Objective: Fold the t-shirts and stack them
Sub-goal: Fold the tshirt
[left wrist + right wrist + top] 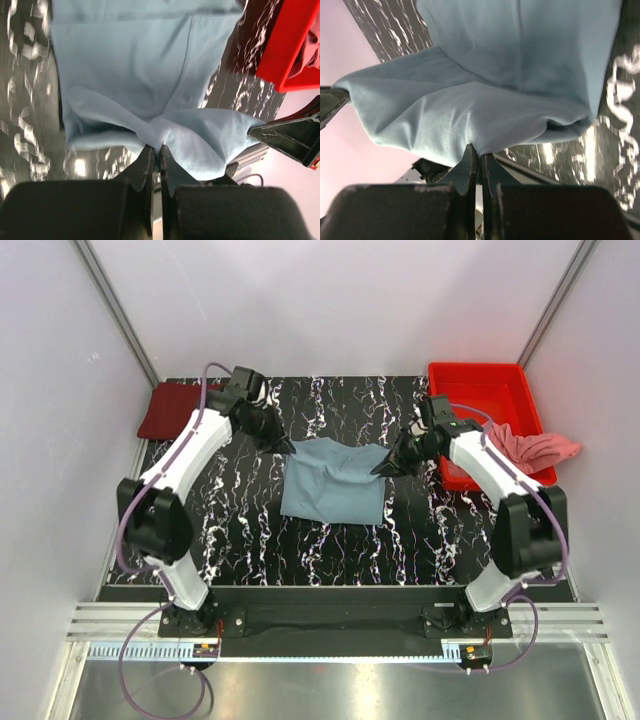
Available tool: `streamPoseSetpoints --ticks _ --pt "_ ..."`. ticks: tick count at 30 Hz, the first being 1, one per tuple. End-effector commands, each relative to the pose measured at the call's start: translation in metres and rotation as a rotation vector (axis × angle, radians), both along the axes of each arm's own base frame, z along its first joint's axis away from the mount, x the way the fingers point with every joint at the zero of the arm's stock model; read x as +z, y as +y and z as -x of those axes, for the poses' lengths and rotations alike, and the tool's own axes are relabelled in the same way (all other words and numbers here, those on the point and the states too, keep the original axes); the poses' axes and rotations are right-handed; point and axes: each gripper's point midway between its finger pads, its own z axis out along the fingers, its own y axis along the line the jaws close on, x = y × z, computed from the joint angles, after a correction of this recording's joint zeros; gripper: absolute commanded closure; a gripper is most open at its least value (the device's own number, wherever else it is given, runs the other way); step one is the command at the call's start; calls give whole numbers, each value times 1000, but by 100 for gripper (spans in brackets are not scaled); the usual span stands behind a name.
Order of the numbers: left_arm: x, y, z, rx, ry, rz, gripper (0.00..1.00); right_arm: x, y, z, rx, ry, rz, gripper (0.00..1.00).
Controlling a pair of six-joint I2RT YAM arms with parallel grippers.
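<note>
Your left gripper (156, 150) and right gripper (479, 150) are each pinched tight on the far edge of the grey-blue shirt (335, 485), one near each far corner. They hold that edge bunched and raised while the rest lies flat mid-table (240, 530), and I judge they are about to let go of it. The red tray (478, 372) at the far right has the pink shirt (545, 448) spilling over its right rim, and the maroon shirt (170, 410) lies on the table's far left corner.
</note>
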Motion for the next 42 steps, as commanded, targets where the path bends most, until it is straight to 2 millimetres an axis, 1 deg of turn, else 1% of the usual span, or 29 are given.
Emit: streamPoseSetpoints --ticks 1,8,9,10,11,13,15,16,17,18,19,20,21,22,23,24,27,28,30,31,32,33,34,35,36,38,40,41,42 --pt "9 -7 -26 -82 -34 34 95 13 6 -27 56 -42 -55 100" --pt "-26 -20 -98 -83 13 96 89 -8 -9 -97 1 -15 -71 96" --pt "-29 -19 -107 -77 6 101 87 -11 -11 -104 -1 -16 -77 93" --pt "-32 -18 -118 -69 -9 108 86 -17 -15 -111 -7 -8 -75 82" --pt "-49 -16 -128 -56 6 106 85 -30 -19 -124 -18 5 -69 78" --pt "-57 -4 -155 -4 -27 101 82 -41 -33 -151 -52 -33 -81 75" --pt "-68 7 -184 63 -60 127 86 -60 -48 -188 -60 -70 -81 70" --pt "-77 13 -198 84 -90 113 86 -63 -52 -222 -47 -129 -87 72" --pt "-80 15 -207 88 -119 114 82 -57 -53 -236 -39 -160 -101 72" --pt "-77 20 -217 92 -144 144 80 -55 -56 -244 -41 -158 -91 66" --pt "-78 24 -222 127 -117 172 78 -72 -59 -253 -39 -148 -84 56" --pt "-84 29 -224 139 -96 174 74 -33 -64 -276 -47 -272 -67 20" --pt "-80 43 -231 175 -124 119 71 -31 -70 -276 -64 -257 -51 0" --pt "-67 49 -230 165 -174 97 64 -26 -86 -283 -110 -263 -54 0" --pt "-65 50 -228 163 -187 105 55 -23 -87 -283 -119 -258 -75 0" --pt "-59 50 -226 162 -185 145 32 -19 -89 -285 -126 -276 -80 0" --pt "-47 55 -209 140 -197 101 26 -17 -86 -267 -80 -307 20 0" --pt "-41 57 -197 134 -198 90 27 -15 -73 -253 -56 -296 47 0" --pt "-32 54 -187 101 -247 59 35 -10 -63 -243 -30 -304 53 0" --pt "-10 53 -182 93 -308 50 37 -4 -56 -237 -3 -321 57 0" --pt "-23 48 -170 75 -285 38 40 -2 -41 -229 35 -323 65 0" --pt "-19 45 -165 63 -298 47 52 1 -35 -225 55 -337 75 0" --pt "-8 40 -161 53 -330 65 57 1 -29 -219 69 -338 79 0" --pt "-19 27 -147 15 -296 99 59 3 -20 -218 81 -358 77 0" --pt "-18 20 -144 -1 -302 119 60 3 -16 -216 83 -356 68 4" --pt "-22 -1 -132 -40 -283 134 71 2 -5 -210 94 -354 45 19" --pt "-31 -17 -119 -73 -247 152 77 -5 9 -203 123 -343 26 44" --pt "-34 -29 -112 -93 -238 151 85 -7 12 -205 124 -346 12 61" --pt "-45 -31 -105 -92 -207 148 86 -9 13 -206 117 -337 -3 66"
